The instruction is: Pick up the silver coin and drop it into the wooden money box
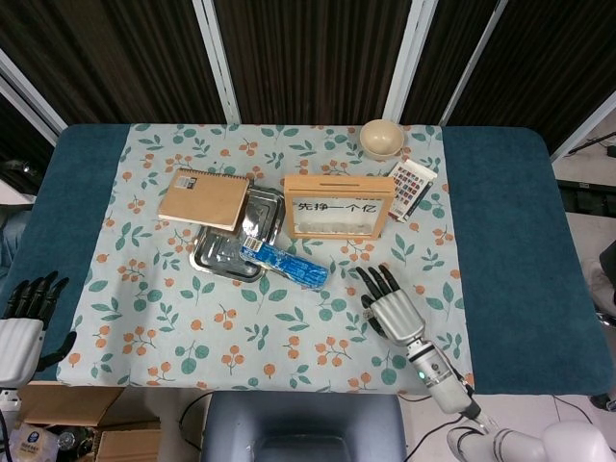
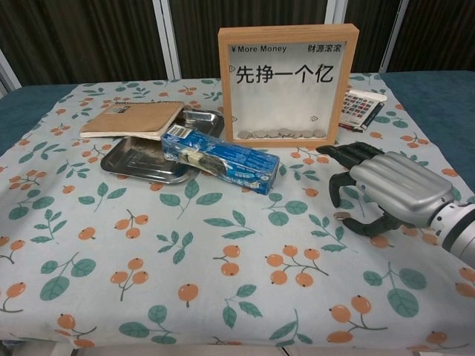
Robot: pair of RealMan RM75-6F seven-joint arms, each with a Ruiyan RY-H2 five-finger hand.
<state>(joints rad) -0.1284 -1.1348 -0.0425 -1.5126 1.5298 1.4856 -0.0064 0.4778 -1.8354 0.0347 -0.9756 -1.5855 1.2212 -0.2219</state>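
Observation:
The wooden money box (image 1: pixel 339 180) (image 2: pixel 288 74) stands upright at the centre back, with several coins lying behind its glass front. A small silver coin (image 2: pixel 341 216) lies on the floral cloth in front of it to the right. My right hand (image 1: pixel 390 308) (image 2: pixel 387 189) hovers palm down over the coin, its fingers arched above it and the thumb low on the cloth beside it; nothing is gripped. The hand hides the coin in the head view. My left hand (image 1: pixel 24 322) hangs open off the table's near left corner.
A blue snack packet (image 1: pixel 284 264) (image 2: pixel 220 159) lies across a metal tray (image 1: pixel 219 252) (image 2: pixel 137 159), with a brown notebook (image 1: pixel 203 198) (image 2: pixel 132 119) overlapping the tray's far side. A calculator (image 1: pixel 413 188) (image 2: pixel 360 109) and a cream bowl (image 1: pixel 382 139) sit behind the box on the right.

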